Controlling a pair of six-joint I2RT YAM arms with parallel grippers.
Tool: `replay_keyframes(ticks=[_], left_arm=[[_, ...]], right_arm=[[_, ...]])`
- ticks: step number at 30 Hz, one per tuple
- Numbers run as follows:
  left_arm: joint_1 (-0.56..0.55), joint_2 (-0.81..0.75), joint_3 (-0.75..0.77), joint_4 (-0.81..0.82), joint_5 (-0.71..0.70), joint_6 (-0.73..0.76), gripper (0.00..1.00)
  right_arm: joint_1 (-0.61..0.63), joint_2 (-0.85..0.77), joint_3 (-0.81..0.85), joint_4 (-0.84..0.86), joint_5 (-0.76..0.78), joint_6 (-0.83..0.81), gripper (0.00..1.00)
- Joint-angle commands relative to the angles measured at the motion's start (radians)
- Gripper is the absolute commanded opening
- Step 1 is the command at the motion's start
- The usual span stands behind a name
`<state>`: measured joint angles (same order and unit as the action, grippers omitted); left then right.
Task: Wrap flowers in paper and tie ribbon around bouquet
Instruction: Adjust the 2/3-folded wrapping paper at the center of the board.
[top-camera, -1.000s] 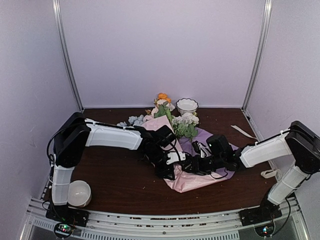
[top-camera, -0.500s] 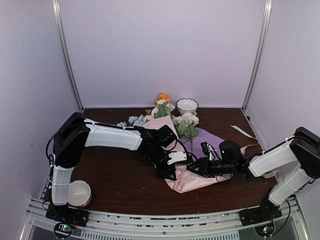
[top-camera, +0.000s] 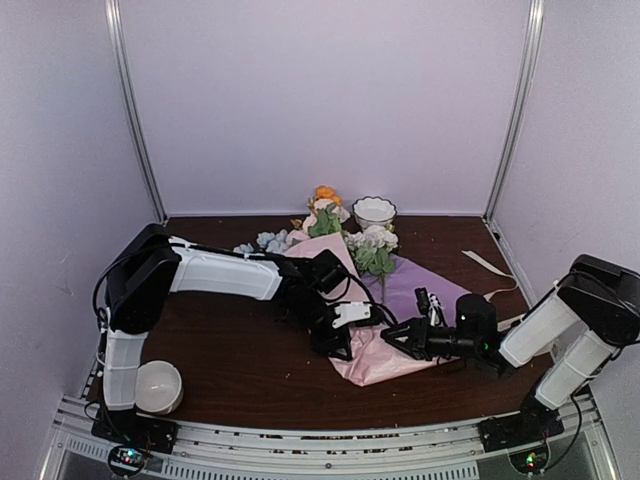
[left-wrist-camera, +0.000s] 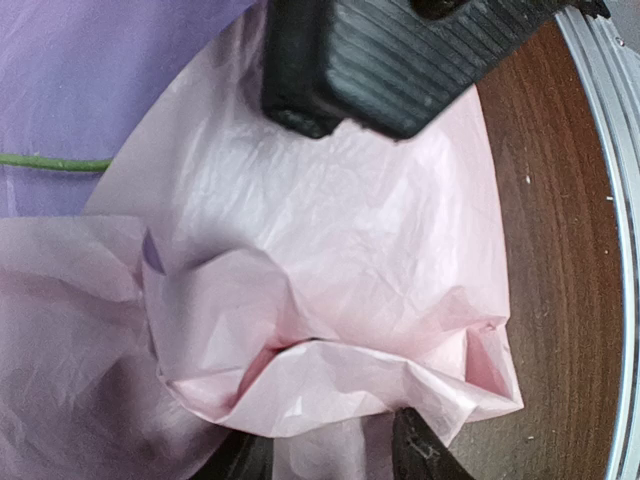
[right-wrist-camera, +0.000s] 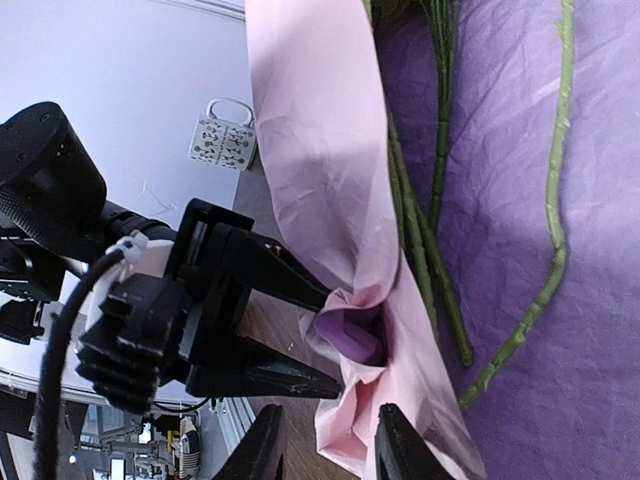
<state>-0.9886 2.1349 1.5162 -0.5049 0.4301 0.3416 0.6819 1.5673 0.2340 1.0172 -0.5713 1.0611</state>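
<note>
Paper (top-camera: 385, 365) lies on desk (top-camera: 240, 350), folded over flowers (top-camera: 372, 250). Left claw (right-wrist-camera: 330, 340) half open, astride the fold. Right claw (right-wrist-camera: 330, 440) narrowly parted at paper's edge; grip unclear.

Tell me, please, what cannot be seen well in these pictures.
1. Flowers: top view, paper hides most stalks; wrist views cut off the blooms.
2. Left end effector: left wrist view, fingers cut by edges; clamping the paper or not, unclear.
3. Ribbon: top view, too thin; right arm hides part.
</note>
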Motion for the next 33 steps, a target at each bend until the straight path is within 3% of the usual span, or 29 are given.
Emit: replay_keyframes(ticks=[1, 18, 22, 27, 33], left_arm=[[0.020, -0.040, -0.021, 0.045, 0.067, -0.009, 0.44], [0.036, -0.039, -0.025, 0.055, 0.102, -0.013, 0.45], [0.037, -0.039, -0.025, 0.055, 0.104, -0.013, 0.45], [0.042, -0.040, -0.026, 0.055, 0.104, -0.017, 0.45], [0.085, -0.112, -0.073, 0.113, 0.166, -0.052, 0.47]], right_arm=[[-0.005, 0.024, -0.018, 0.078, 0.032, 0.003, 0.31], [0.030, 0.109, 0.170, -0.112, 0.036, -0.082, 0.31], [0.031, 0.112, 0.190, -0.155, 0.029, -0.095, 0.21], [0.031, 0.104, 0.190, -0.179, -0.001, -0.098, 0.00], [0.031, 0.002, 0.180, -0.409, 0.016, -0.196, 0.00]])
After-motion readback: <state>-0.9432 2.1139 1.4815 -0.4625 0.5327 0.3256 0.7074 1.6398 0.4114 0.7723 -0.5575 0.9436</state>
